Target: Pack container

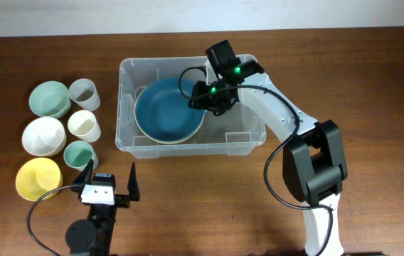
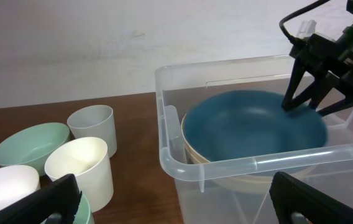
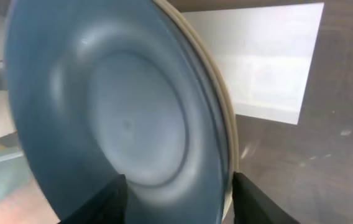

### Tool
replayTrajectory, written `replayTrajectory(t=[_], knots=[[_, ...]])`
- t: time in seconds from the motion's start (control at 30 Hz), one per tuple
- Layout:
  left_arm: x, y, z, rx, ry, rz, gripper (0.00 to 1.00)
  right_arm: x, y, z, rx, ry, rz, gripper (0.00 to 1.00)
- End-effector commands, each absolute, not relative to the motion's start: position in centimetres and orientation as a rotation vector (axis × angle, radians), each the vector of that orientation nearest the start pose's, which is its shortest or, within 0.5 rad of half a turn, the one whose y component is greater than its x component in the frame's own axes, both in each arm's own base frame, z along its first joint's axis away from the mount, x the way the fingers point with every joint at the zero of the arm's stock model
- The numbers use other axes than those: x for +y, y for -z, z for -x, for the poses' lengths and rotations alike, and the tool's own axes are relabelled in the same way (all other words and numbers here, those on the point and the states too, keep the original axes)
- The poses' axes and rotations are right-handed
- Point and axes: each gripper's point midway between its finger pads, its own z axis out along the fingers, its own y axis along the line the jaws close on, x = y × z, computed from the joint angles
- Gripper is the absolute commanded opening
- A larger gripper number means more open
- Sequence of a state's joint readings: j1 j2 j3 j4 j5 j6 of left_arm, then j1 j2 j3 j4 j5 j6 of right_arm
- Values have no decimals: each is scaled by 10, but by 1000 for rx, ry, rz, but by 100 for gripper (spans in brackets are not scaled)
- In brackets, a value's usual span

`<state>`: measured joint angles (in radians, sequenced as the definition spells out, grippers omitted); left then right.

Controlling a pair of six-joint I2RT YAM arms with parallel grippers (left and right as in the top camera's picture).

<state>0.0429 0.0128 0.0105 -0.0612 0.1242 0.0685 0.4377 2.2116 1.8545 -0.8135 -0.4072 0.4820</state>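
Note:
The clear plastic container [image 1: 188, 147] stands at the table's middle. Inside it a blue bowl [image 1: 165, 110] is nested in a beige bowl [image 3: 227, 124]. My right gripper [image 1: 203, 99] is inside the container at the blue bowl's right rim, with its fingers open on either side of the rim. The right wrist view [image 3: 179, 202] shows the bowl [image 3: 120, 118] filling the frame and the container's white label [image 3: 270, 68]. My left gripper [image 1: 109, 179] is open and empty, raised in front of the container's left corner [image 2: 257, 163].
Left of the container stand a mint bowl [image 1: 50, 99], a white bowl [image 1: 43, 136], a yellow bowl [image 1: 38, 178], a grey cup [image 1: 84, 93], a cream cup [image 1: 84, 125] and a mint cup [image 1: 80, 153]. The right part of the container floor is bare.

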Motion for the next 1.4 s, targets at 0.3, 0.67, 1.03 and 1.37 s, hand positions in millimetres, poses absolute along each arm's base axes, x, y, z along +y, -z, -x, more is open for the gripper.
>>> replayTrajectory(t=[0.3,0.67,1.03,1.37], knots=[[-10,-159,-246,1634,5,-129,99,279,-87,-451,2829,-724,62,50],[-10,-159,-246,1634,5,-129,100,243,-189,-476,2713,-511,117,54],[-10,-159,-246,1634,5,-129,99,79,-324,-453,2557,-113,-204,99],[-10,-159,-246,1633,5,-129,99,-3,-332,-432,2579,-152,-374,99]])
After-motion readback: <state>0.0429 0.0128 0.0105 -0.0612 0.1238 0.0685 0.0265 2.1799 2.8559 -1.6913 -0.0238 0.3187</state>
